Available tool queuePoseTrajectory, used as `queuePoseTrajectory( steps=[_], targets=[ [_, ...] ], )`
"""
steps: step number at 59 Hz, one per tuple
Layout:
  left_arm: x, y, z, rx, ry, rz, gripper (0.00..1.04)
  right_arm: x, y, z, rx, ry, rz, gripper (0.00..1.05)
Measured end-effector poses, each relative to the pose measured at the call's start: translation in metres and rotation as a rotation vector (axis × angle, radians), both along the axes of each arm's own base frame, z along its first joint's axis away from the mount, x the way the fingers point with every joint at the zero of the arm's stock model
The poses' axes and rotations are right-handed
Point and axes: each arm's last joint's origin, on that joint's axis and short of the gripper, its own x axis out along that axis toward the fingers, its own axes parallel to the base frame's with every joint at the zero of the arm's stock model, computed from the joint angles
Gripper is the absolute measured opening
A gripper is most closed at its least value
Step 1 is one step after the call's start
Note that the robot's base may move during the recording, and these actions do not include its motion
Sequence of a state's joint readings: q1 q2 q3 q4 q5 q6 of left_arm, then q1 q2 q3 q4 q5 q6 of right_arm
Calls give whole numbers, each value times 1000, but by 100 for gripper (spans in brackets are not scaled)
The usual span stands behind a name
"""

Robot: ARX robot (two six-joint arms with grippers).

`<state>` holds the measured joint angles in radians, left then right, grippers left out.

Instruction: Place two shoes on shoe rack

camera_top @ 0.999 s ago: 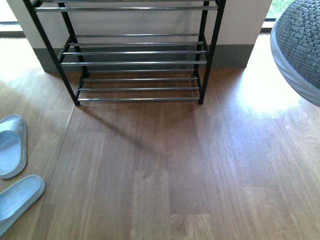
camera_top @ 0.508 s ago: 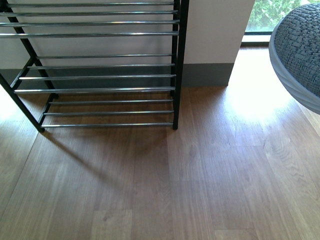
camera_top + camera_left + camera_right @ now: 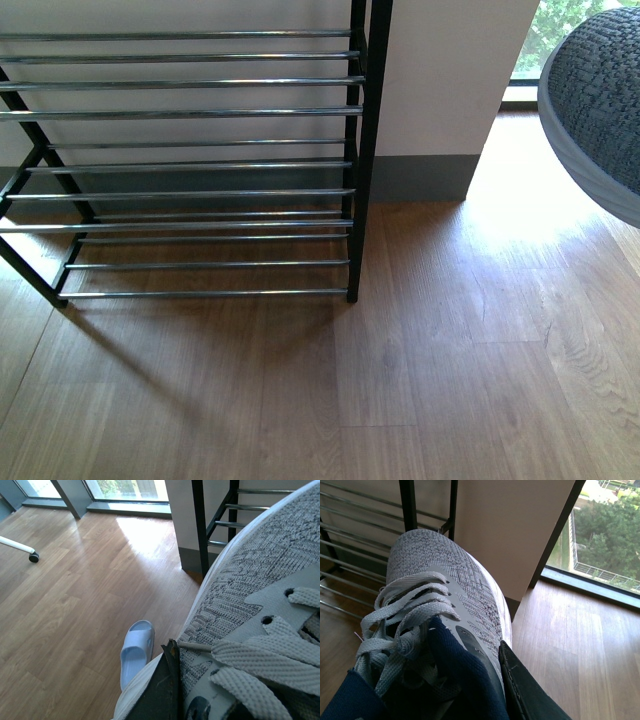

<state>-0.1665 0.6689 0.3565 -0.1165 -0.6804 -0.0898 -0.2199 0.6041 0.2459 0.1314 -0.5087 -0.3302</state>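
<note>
The left gripper [image 3: 186,701] clamps the left sneaker [image 3: 250,570] and the right gripper [image 3: 487,687] the right sneaker [image 3: 445,580], both rounded, grey coarse-knit lace-ups, a black finger [image 3: 167,680] outside each wall, aloft near the chrome-barred rack [image 3: 362,150].

rack [image 3: 371,150] showing black frame, chrome bars | right sneaker [image 3: 460,595] showing mottled grey knit, pale laces, navy lining | left sneaker [image 3: 260,580] showing grey knit | slide [image 3: 134,652] showing pale blue | floor [image 3: 450,380] showing brown woodgrain
</note>
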Motion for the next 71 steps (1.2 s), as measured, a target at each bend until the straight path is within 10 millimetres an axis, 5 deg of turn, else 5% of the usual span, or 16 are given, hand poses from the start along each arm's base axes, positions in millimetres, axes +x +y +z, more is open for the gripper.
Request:
queuePoseTrajectory(
  steps=[71],
  targets=[
    [0,0,0,1,1,2,2,0,0,-1,1,4,1,1]
  ],
)
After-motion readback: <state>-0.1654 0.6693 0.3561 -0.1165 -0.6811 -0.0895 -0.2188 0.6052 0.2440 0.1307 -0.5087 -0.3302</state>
